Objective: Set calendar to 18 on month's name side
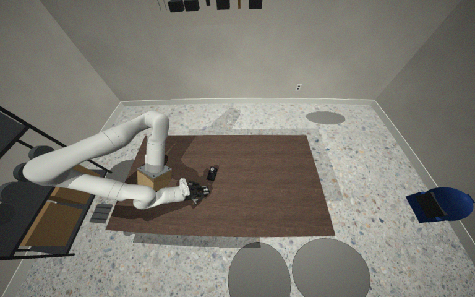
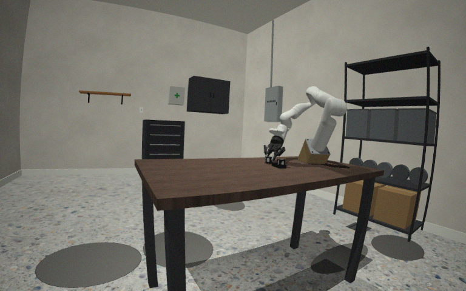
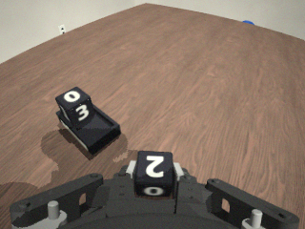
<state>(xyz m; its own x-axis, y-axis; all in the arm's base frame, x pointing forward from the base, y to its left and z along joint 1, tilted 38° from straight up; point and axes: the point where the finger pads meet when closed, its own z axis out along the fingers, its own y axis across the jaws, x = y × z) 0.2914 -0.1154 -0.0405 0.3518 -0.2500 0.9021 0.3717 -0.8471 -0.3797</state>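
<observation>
The arm (image 1: 87,146) is smooth, glossy white, built of rounded tubular links with thin seam lines at the joints. Its dark gripper (image 3: 152,181) carries pale cylindrical pins, possibly screws.

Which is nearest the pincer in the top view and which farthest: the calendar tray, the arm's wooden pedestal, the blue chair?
1. Calendar tray, just beyond the pincer gripping a digit cube.
2. Wooden pedestal, behind it at the arm's foot.
3. Blue chair, on the floor past the table's far end.
</observation>
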